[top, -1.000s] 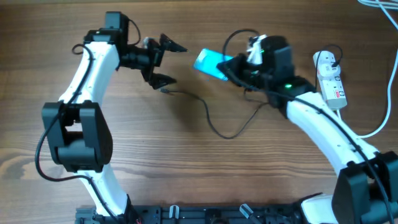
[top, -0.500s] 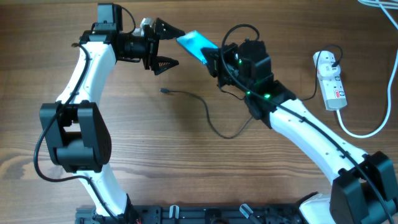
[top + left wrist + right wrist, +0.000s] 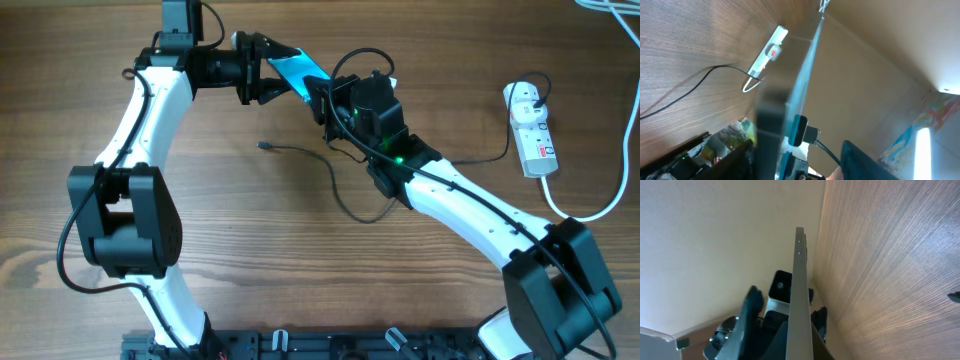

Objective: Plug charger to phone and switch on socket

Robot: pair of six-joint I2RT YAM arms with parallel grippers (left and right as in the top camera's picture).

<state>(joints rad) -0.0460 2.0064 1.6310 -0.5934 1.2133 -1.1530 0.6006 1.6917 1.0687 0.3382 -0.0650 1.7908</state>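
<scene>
The phone (image 3: 295, 70), with a light-blue screen, is held in the air at the back of the table. My right gripper (image 3: 322, 95) is shut on its right end. In the right wrist view the phone (image 3: 799, 280) stands edge-on between the fingers. My left gripper (image 3: 286, 74) is open, with its jaws on either side of the phone's left end. In the left wrist view the phone (image 3: 801, 85) is near one finger and clear of the other. The charger's connector tip (image 3: 263, 146) lies on the table below, and its thin black cable (image 3: 335, 190) runs towards the socket (image 3: 533, 130).
The white power strip lies at the right, with a red switch mark (image 3: 546, 152) and a black plug (image 3: 535, 97) in it. Its thick white lead (image 3: 600, 212) loops to the right edge. The strip also shows in the left wrist view (image 3: 771, 49).
My right gripper has carried the phone left and towards the back. My left gripper has moved back to meet it, and its jaws now stand around the phone's left end.
</scene>
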